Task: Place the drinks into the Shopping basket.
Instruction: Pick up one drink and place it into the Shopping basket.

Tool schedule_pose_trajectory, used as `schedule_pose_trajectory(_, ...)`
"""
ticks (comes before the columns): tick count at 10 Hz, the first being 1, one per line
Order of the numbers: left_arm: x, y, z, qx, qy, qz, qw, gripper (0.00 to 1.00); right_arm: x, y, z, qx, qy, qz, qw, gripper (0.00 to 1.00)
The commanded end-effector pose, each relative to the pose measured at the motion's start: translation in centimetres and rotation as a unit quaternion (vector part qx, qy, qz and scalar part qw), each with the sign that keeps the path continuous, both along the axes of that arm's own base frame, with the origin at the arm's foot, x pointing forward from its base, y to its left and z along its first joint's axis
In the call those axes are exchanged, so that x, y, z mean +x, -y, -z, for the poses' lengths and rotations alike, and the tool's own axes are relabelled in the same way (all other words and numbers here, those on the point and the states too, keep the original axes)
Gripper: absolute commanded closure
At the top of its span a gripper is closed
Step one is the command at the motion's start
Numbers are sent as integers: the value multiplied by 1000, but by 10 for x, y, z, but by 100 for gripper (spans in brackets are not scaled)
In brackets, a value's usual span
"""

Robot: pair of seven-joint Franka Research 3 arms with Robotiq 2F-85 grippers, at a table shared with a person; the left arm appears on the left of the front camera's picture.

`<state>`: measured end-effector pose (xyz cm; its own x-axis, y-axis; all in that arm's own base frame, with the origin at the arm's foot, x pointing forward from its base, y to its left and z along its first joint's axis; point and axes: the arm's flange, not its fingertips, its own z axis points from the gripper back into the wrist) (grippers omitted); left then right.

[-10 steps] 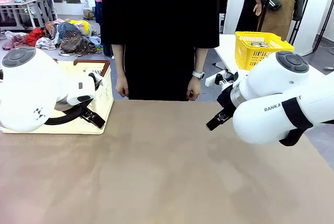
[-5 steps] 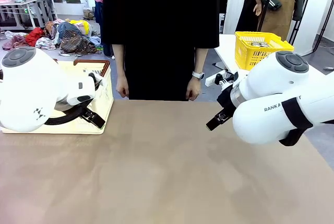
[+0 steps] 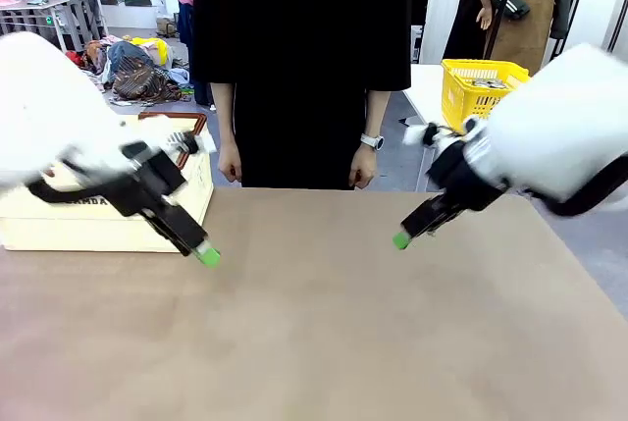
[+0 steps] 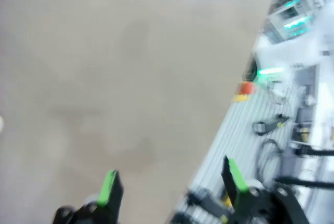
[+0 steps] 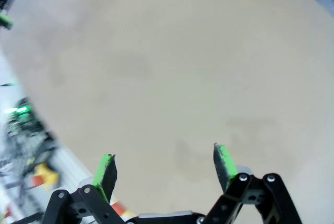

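Brown matte bench (image 3: 314,342) nearest the camera. Over its left half, left end effector (image 4: 172,181): jaws spread wide, green pads well apart, bench surface and bench edge seen between them. In the front view, angled down toward the right and blurred. Past that edge in the left wrist view, grey slotted rail with cables, red-and-yellow button (image 4: 244,89), green lights, all too blurred for any lettering. Over the right half, right end effector (image 5: 166,167): likewise spread wide, plain bench top between the pads, gripping nothing. Farther back, at the far left corner of the bench, Shopping basket (image 3: 59,230): cream wall, brown handle (image 3: 182,119) standing above the rim, dark print on the side partly behind the left arm and only partly readable. At the far edge, person (image 3: 299,48) in black, standing, hands hanging at the sides, watch (image 3: 373,141) on one wrist. Behind, to the right, yellow basket (image 3: 486,92) on a white table; to the left, heap of clothes (image 3: 123,73) on the floor.
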<state>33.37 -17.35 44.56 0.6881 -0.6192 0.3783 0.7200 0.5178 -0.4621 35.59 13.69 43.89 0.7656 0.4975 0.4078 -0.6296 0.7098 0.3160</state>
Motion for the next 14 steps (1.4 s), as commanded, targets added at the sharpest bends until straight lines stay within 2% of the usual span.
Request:
schedule_pose_trajectory(1, 4, -62, -68, -63, -69, -86, 992, 0, -5, 64, -47, 86, -73, 66, 991, 0)
schedule_pose_trajectory(2, -1, -102, -98, -117, -62, -94, 987, 0, -18, 99, -62, 126, -72, 69, 987, 0)
schedule_pose_trajectory(3, -6, -159, -123, -179, -60, -122, 974, 0, -40, 144, -75, 182, -72, 92, 976, 0)
schedule_pose_trajectory(4, -9, -210, -129, -236, -69, -148, 958, 0, -60, 189, -81, 228, -62, 127, 963, 0)
schedule_pose_trajectory(5, -12, -254, -122, -279, -79, -185, 939, 0, -77, 235, -81, 269, -59, 164, 947, 0)
schedule_pose_trajectory(7, -15, -332, -88, -347, -123, -240, 898, 0, -107, 308, -67, 333, -57, 239, 911, 0)
schedule_pose_trajectory(9, -36, -394, -44, -427, -136, -285, 847, 0, -129, 369, -41, 395, -61, 297, 867, 0)
schedule_pose_trajectory(10, -44, -416, -27, -451, -142, -299, 829, 0, -137, 388, -27, 417, -67, 318, 849, 0)
schedule_pose_trajectory(12, -52, -449, 4, -491, -152, -314, 798, 0, -145, 410, -1, 445, -83, 343, 823, 0)
schedule_pose_trajectory(13, -53, -457, 15, -498, -157, -324, 789, 0, -144, 415, 6, 450, -91, 348, 818, 0)
schedule_pose_trajectory(14, -50, -460, 16, -499, -158, -322, 789, 0, -144, 415, 10, 452, -92, 348, 817, 0)
